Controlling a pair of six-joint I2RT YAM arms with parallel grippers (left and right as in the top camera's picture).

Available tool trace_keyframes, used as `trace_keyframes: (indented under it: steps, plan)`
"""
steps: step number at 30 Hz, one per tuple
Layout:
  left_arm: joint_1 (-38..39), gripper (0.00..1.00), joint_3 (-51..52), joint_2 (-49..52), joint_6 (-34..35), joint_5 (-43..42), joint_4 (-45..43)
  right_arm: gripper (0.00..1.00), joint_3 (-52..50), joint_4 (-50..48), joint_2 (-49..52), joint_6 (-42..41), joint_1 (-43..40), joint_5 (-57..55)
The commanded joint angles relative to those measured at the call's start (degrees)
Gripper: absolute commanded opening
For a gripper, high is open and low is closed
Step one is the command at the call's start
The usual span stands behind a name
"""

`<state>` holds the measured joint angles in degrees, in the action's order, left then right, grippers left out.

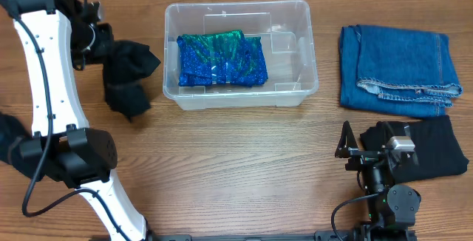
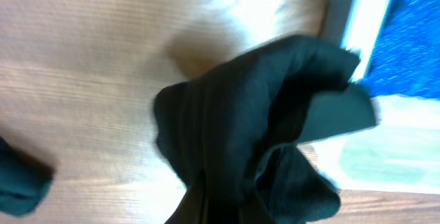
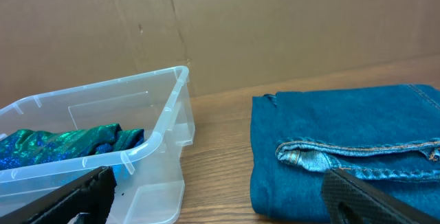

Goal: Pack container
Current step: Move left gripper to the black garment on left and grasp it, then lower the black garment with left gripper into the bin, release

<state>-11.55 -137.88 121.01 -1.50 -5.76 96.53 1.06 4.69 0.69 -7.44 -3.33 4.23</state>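
Fabric of a black garment (image 2: 261,135) fills the lower middle of my left wrist view. My left end effector (image 1: 102,47) is closed on this garment. The fingers themselves are covered by the cloth, which hangs bunched below and to the right of the left end effector and casts a shadow on the table (image 1: 244,167).

The container (image 1: 236,5) stands upright on the table to the right of my left end effector, near the garment but not touching it. A blue-green sequined cloth (image 1: 222,60) lies folded inside the container, against the wall nearer my left end effector.

My right end effector (image 3: 216,183) is open, with its two fingers spread wide at the lower corners of the right wrist view. The container is ahead of it and to its left. A pair of folded jeans (image 1: 399,71) lies flat on the table ahead of it and to its right, apart from the container. A folded black cloth (image 1: 436,152) lies on the table just to the right of my right end effector.
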Motion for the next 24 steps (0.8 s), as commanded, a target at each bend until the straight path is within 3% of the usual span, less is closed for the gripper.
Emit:
trace_keyframes:
  steps: [1,9,18,24]
  plan:
    - [2.3,0.04,-7.4,-2.1,-3.3,-3.3,0.3,1.0,-0.6,-0.3,-0.5,0.4,-0.2,-0.3]
    - [13.5,0.04,-14.5,-4.2,-11.6,-2.1,-1.0,1.0,-0.6,-0.3,-0.5,0.4,-0.2,-0.3]
    - [30.0,0.04,-15.2,-4.1,-12.1,13.6,-2.0,1.0,-0.6,-0.3,-0.5,0.4,-0.2,-0.3]
    - [32.0,0.04,-14.8,-4.1,-13.4,17.1,0.1,1.0,-0.6,-0.3,-0.5,0.4,-0.2,-0.3]
